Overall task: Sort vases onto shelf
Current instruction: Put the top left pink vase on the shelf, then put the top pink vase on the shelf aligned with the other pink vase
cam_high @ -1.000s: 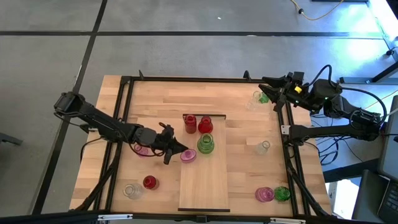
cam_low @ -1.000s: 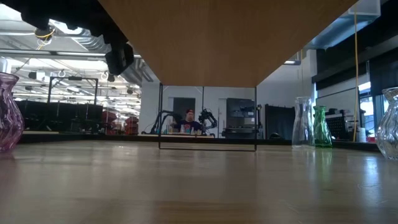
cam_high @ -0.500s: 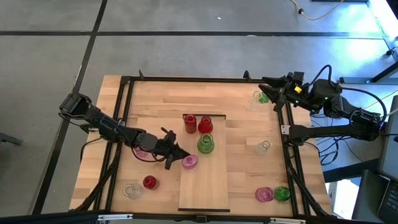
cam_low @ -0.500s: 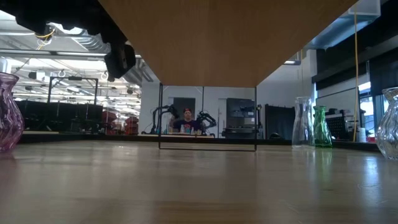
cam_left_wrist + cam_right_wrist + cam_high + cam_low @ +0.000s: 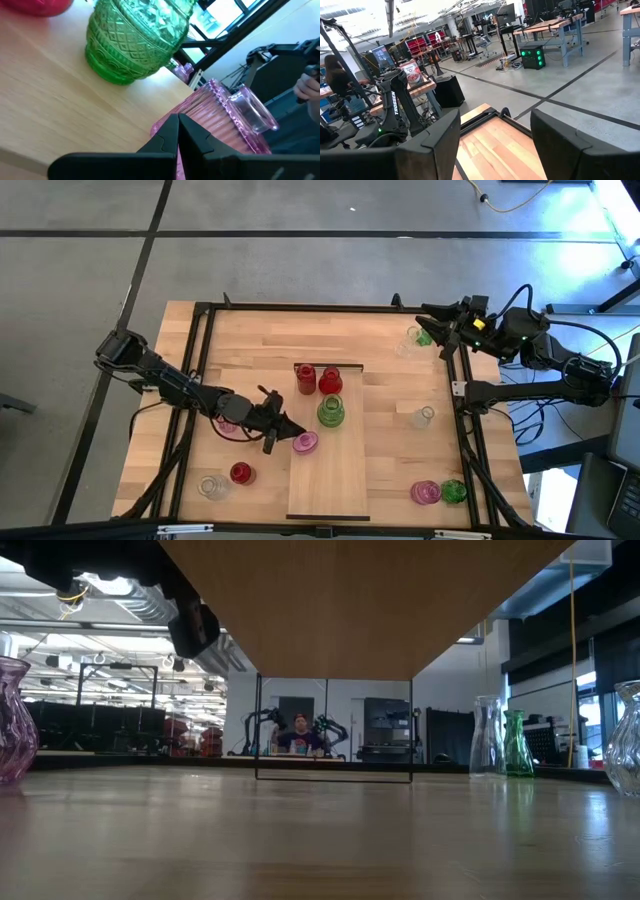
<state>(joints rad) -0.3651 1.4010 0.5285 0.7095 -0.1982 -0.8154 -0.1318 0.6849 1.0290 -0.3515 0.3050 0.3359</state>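
The left claw [image 5: 283, 430] sits low over the left edge of the long pale wood shelf [image 5: 329, 480], its two dark fingers pinched together with nothing between them. The small ribbed pink glass vase [image 5: 305, 442] stands upright just beyond the fingertips, on the shelf near its left edge — touching them or only beside them, I cannot tell. The cut-glass green vase [image 5: 330, 412] stands upright near it, with two red glass vases [image 5: 318, 380] behind at the shelf's far end.

The risk here is the pink vase's round belly: a nudge from clenched fingers could knock it into the green vase, or off the shelf edge onto the butcher-block table [image 5: 250, 340].

The right claw [image 5: 428, 315] waits at the table's far right corner, fingers spread wide — beside a green and a clear vase [image 5: 418, 337].
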